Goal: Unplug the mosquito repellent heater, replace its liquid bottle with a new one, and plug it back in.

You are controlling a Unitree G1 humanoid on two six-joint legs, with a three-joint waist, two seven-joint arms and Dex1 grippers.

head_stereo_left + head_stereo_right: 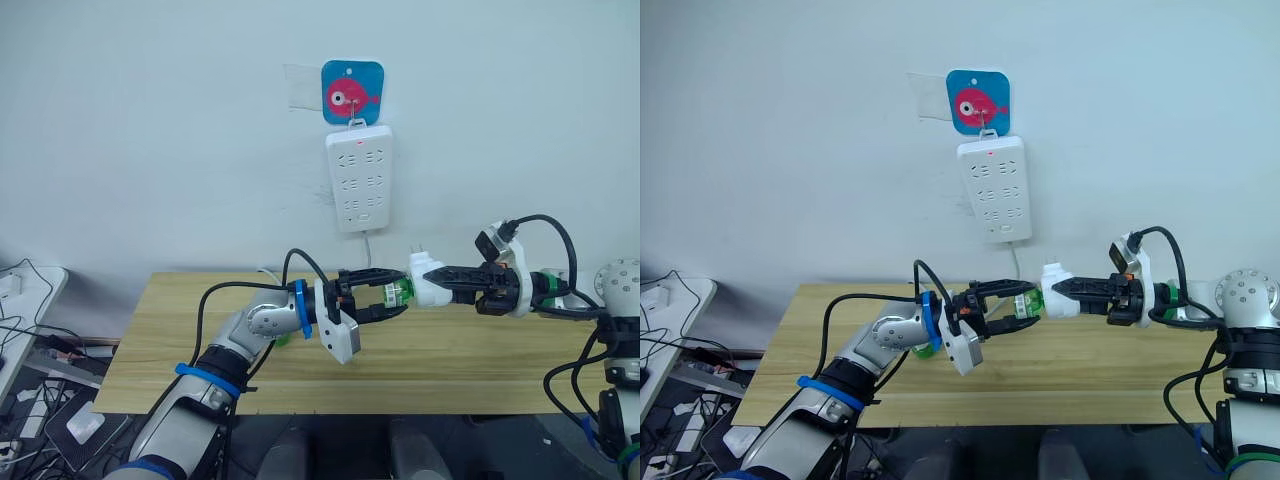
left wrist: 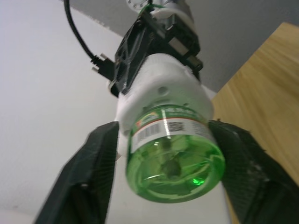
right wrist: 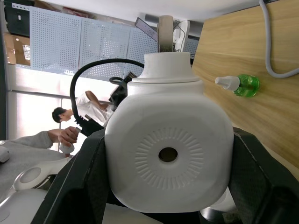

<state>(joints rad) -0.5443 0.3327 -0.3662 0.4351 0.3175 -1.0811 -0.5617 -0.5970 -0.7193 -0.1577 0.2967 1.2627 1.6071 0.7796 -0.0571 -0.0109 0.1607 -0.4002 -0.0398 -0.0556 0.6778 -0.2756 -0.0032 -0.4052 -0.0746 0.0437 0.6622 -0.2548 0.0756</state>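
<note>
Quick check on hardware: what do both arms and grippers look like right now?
Both arms are silver-grey with black cables looping alongside. The left arm wears blue bands and a white wrist block; the right arm shows green rings. The left gripper and right gripper have black fingers.

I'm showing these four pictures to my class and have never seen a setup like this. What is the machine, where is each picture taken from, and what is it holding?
This is a humanoid robot with two arms, each ending in a two-fingered black gripper. The two wide pictures come from cameras on its head, looking down over a wooden table. The two close-ups come from cameras on its wrists.

The right gripper is clamped on the mosquito repellent heater, a small white plug-in unit. The left gripper has its fingers either side of the green liquid bottle fitted into the heater.

A second green bottle with a white cap lies on the table. A white power strip hangs on the wall under a blue fish hook.
</note>
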